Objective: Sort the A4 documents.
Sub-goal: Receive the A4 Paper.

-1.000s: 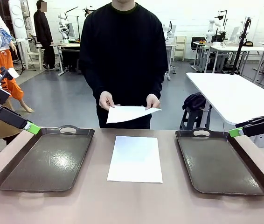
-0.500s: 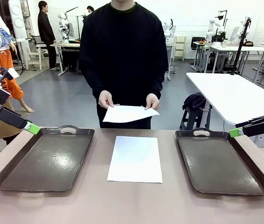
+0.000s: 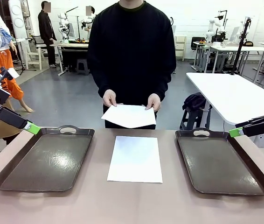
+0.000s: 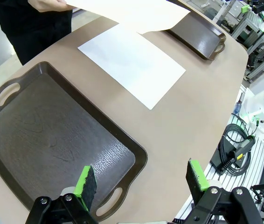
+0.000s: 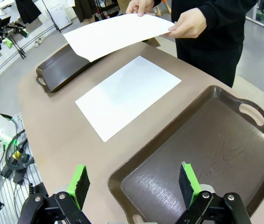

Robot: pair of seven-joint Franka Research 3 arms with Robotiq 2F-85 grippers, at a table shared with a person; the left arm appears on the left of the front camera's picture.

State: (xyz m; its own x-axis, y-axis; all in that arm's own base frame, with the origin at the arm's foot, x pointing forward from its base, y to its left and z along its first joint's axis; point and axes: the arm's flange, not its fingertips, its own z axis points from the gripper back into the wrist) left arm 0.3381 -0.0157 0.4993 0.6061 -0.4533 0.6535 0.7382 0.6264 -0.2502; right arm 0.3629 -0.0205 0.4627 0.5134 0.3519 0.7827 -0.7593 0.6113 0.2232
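I judge the sorting not yet begun: my left fingers (image 4: 86, 185) and right fingers (image 5: 79, 184) stand wide with nothing in them, one A4 document (image 3: 135, 158) lies on the bench (image 3: 132, 205) between the left tray (image 3: 48, 158) and the right tray (image 3: 218, 161), both bare, and the person's hands (image 3: 109, 98) hold another sheet (image 3: 128, 115), perhaps several.

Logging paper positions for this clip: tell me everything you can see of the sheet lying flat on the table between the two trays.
The sheet is plain white, thin, rectangular paper, blank on its upper face, with no visible creases. It lies flat on the tan table, long sides running toward the person, between the left tray and the right tray, touching neither. Nothing rests on it or grips it. The person holds a second sheet in the air near its far edge, apart from it.
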